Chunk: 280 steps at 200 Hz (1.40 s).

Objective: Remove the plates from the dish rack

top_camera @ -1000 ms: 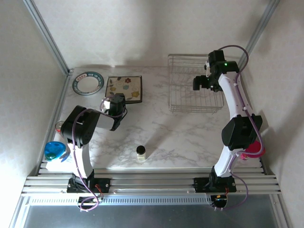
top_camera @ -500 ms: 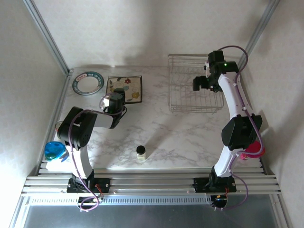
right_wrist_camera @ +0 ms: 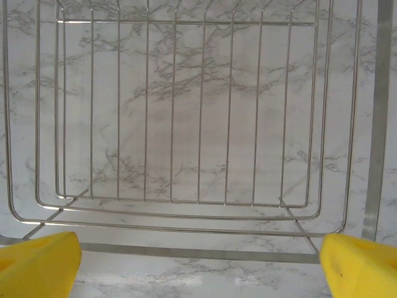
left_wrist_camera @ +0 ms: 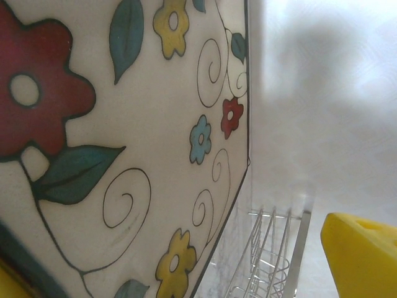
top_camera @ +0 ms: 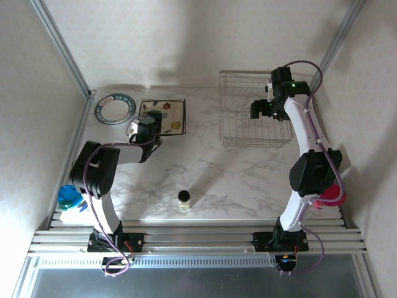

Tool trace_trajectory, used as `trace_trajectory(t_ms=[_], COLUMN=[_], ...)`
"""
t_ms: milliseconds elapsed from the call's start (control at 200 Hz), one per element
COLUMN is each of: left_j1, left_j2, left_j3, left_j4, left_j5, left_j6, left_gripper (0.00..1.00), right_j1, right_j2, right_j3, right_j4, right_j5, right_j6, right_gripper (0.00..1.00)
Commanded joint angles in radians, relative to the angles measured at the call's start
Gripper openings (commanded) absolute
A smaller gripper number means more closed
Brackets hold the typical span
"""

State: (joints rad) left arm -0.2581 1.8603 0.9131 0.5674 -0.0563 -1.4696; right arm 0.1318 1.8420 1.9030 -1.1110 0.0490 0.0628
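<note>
- I see a white marble-patterned table (top_camera: pixel 236 174).
- Far left: a teal-rimmed round plate (top_camera: pixel 115 108) lies flat, with a square flowered plate (top_camera: pixel 170 112) just beside it.
- Far right: the wire dish rack (top_camera: pixel 239 105).
- Front middle: a small jar (top_camera: pixel 184 198), well apart from the rest.

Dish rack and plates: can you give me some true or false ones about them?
1. The dish rack has no plates in it. True.
2. The right gripper is holding a plate. False: it is open above the rack and holds nothing.
3. The square flowered plate lies flat on the table, next to the round plate. True.
4. The round plate sits to the right of the rack. False: it is far off to the rack's left, near the back corner.
5. The left gripper is at the square plate's near edge, jaws open. True.
</note>
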Motion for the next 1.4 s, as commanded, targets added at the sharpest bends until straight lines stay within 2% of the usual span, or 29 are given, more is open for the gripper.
trace_trajectory(t_ms=[0, 325, 1051, 1317, 1397], left_j1=[0.021, 0.024, 0.028, 0.018, 0.018], left_j2=[-0.025, 0.026, -0.104, -0.222, -0.285], left_j3=[0.041, 0.112, 0.217, 0.100, 0.075], left_j4=[-0.020, -0.055, -0.461, -0.425, -0.396], left_j5=[0.058, 0.149, 0.184, 0.217, 0.212], left_j6=[0.053, 0.081, 0.256, 0.257, 0.341], left_gripper=[1.00, 1.00, 1.00, 1.00, 1.00], right_j1=[0.008, 0.010, 0.013, 0.014, 0.017], right_j2=[-0.033, -0.037, -0.042, -0.087, -0.150], right_j3=[-0.018, -0.027, -0.058, -0.116, -0.187], right_j4=[0.011, 0.019, 0.088, 0.098, 0.138], right_j5=[-0.014, -0.014, -0.069, -0.062, -0.050], right_j6=[-0.002, -0.003, 0.025, 0.022, 0.007], right_gripper=[0.99, 0.99, 0.99, 0.99, 0.99])
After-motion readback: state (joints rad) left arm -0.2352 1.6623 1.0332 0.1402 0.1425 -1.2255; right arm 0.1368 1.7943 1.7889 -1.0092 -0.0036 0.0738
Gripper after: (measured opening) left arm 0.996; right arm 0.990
